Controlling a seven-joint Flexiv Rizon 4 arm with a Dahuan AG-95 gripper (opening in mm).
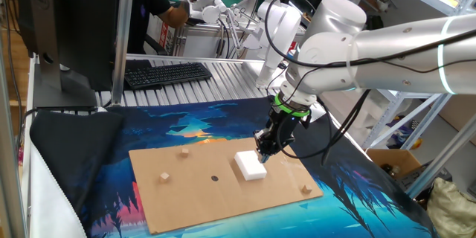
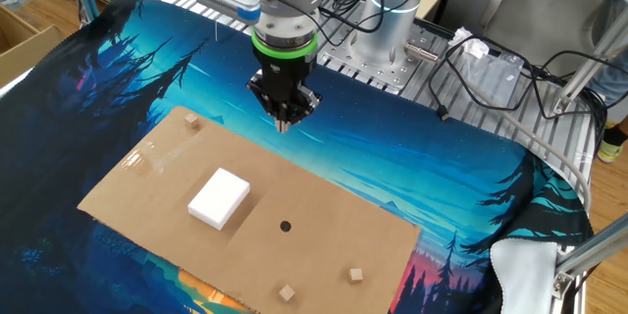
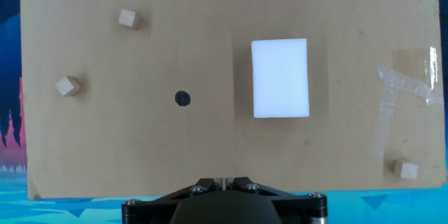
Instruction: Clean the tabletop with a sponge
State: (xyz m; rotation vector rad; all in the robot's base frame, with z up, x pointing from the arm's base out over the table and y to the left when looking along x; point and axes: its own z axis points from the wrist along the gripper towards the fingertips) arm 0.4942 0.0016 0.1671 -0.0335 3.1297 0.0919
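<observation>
The white sponge lies flat on the brown cardboard tabletop, right of the small dark dot. It also shows in the other fixed view and in the hand view. My gripper hangs well above the board's long edge, apart from the sponge, pointing down. Its jaws are together with nothing between them. In the hand view the fingertips meet at the bottom edge, and the whole board lies below.
Three small tan wooden cubes sit on the board: two near one end, one near the other end by a clear tape patch. The board lies on a blue-teal printed mat. A keyboard sits behind.
</observation>
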